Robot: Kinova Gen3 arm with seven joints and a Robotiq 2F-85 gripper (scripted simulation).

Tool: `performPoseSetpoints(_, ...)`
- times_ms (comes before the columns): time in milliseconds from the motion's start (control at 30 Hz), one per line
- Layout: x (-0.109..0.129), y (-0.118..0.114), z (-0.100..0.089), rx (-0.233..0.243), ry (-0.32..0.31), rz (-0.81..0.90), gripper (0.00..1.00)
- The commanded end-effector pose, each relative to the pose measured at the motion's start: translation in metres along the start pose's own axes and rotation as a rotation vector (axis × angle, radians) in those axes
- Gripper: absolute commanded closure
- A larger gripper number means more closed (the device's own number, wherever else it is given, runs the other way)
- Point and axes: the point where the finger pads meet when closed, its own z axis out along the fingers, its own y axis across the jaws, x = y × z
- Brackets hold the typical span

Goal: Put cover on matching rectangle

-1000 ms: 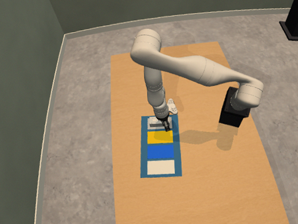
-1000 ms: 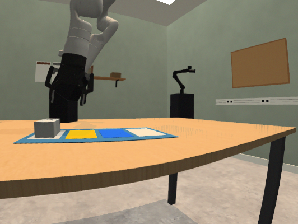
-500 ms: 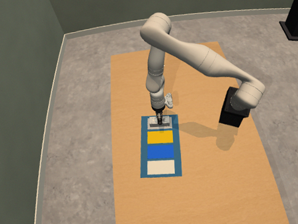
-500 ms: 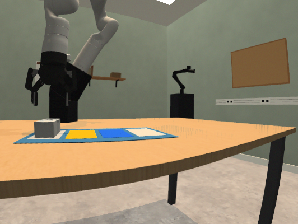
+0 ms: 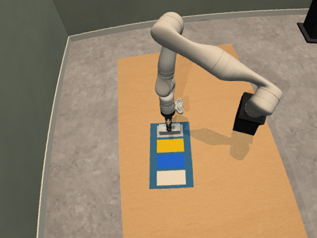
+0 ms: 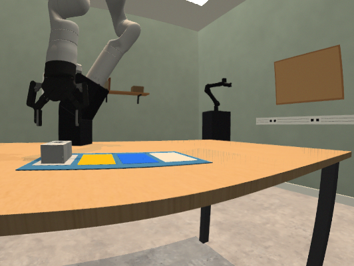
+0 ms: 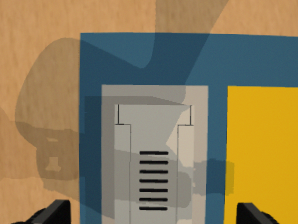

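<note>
Hanging wide open and empty, the gripper (image 6: 57, 118) sits directly above the grey cover (image 6: 56, 151), apart.

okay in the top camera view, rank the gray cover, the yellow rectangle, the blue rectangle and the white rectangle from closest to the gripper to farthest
1. Gray cover: directly beneath the open gripper, at the mat's far end.
2. Yellow rectangle: next along the mat, just past the cover.
3. Blue rectangle: in the middle of the colored row.
4. White rectangle: at the mat's opposite end.
</note>
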Motion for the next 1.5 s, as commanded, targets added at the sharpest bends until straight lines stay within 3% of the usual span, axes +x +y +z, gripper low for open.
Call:
performPoseSetpoints(0,-0.001,0.0,0.0,0.001,-0.001,0.0,0.0)
performPoseSetpoints(667,-0.001,0.0,0.028,0.001,0.002,-0.001,0.0)
performPoseSetpoints(1467,-0.001,0.0,0.031,0.001,0.002,-0.001,0.0)
